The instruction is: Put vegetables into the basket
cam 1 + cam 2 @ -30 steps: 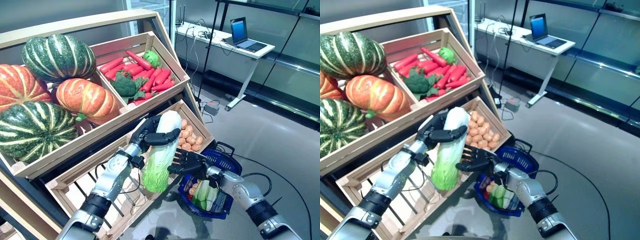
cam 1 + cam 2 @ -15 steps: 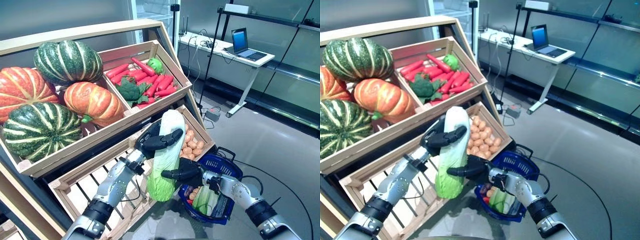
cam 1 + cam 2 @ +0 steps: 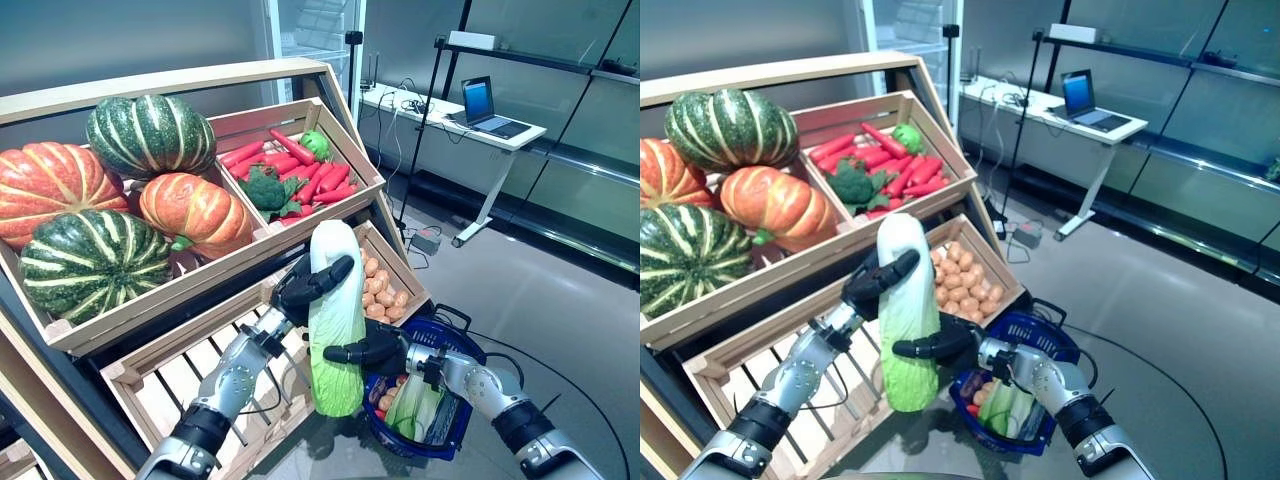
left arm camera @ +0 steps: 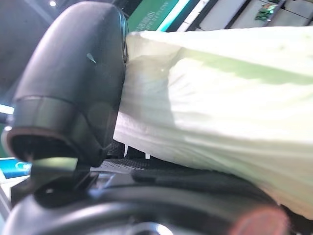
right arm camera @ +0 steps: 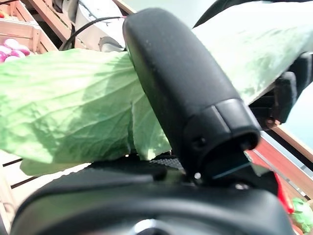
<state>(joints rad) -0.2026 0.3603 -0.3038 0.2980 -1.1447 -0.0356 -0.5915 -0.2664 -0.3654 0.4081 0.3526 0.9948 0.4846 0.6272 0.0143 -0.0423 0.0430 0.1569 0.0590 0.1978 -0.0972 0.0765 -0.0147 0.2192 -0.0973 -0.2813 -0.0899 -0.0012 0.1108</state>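
The left hand is closed on one napa cabbage, which is held nearly upright, white stem end up and leafy end down, in front of the lower crate of a wooden produce stand. The left hand is wrapped round the upper white part, and its thumb is seen pressed against the pale ribs in the left wrist view; its thumb lies across the front of the cabbage in the head views. The right hand is open against the green middle from the other side, its thumb laid across the leaves in the right wrist view. A blue basket is seen just beside and below the cabbage, on the floor, partly covered by the right forearm; pale green stalks and small potato-like pieces are visible inside, but the rest of its load cannot be made out. Potatoes are partly hidden behind the cabbage. Above, pumpkins fill one compartment and red peppers with broccoli another. A laptop is seen on a far bench.
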